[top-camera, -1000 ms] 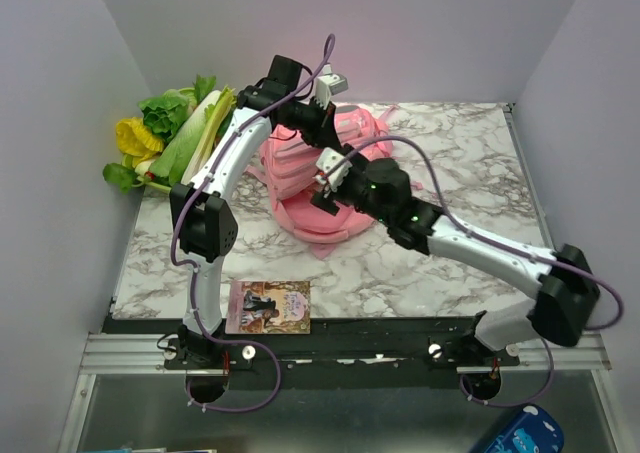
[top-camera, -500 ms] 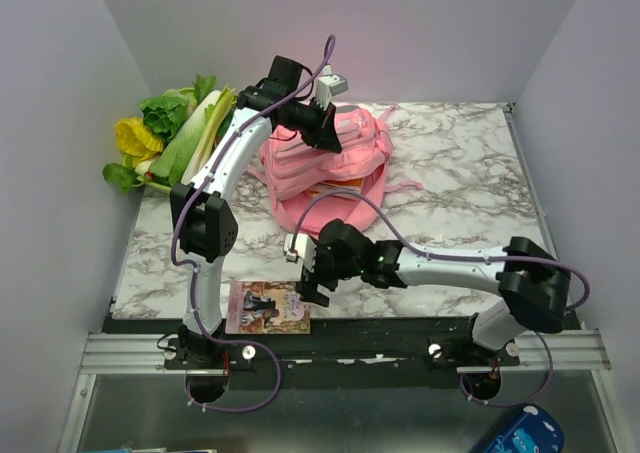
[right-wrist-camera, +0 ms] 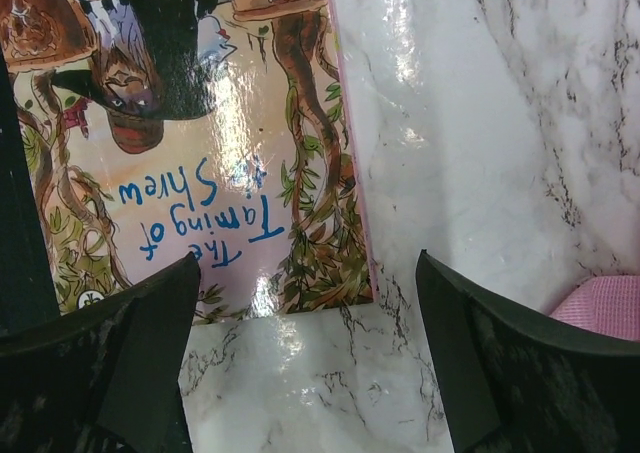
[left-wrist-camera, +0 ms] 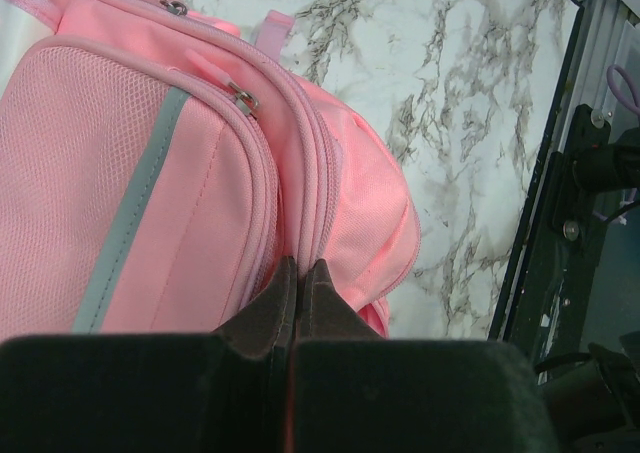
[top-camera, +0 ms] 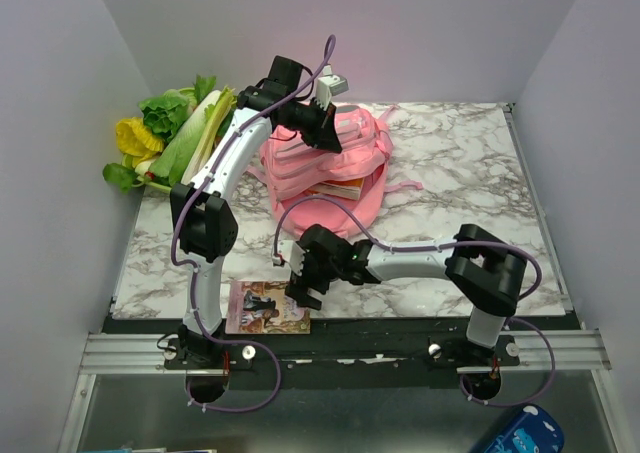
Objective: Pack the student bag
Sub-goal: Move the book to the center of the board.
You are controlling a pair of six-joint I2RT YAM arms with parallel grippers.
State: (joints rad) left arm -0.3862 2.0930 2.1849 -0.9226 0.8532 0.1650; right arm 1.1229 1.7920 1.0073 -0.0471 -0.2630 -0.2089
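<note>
A white marble-patterned table (top-camera: pixel 460 163) with grey veins fills a small booth, closed in by plain pale walls on the left, back and right. Along the near edge runs a black strip and a metal rail (top-camera: pixel 350 353) where both arm bases are bolted.

The right half of the table and the near right corner are bare marble, and this is the widest open room. The left back corner is crowded by a heap of leafy green and yellow vegetables (top-camera: pixel 175 133) that lies against the left wall.

The student bag (top-camera: pixel 330 163), pink and soft, lies at the back centre of the table, just right of the vegetables. The edges of flat items show in its near opening. The left arm arches over it, and the left gripper (left-wrist-camera: pixel 300 268) is clenched, its tips pressed to a seam beside the grey-striped front pocket. I cannot tell whether fabric is pinched.

A picture book (top-camera: pixel 268 306) lies flat at the near edge, left of centre, well apart from the bag. The right arm stretches low across the front, and the right gripper (right-wrist-camera: pixel 305 263) hangs spread wide above the book's right corner, grasping nothing.

A blue packet (top-camera: pixel 520 435) lies below the table at the near right.
</note>
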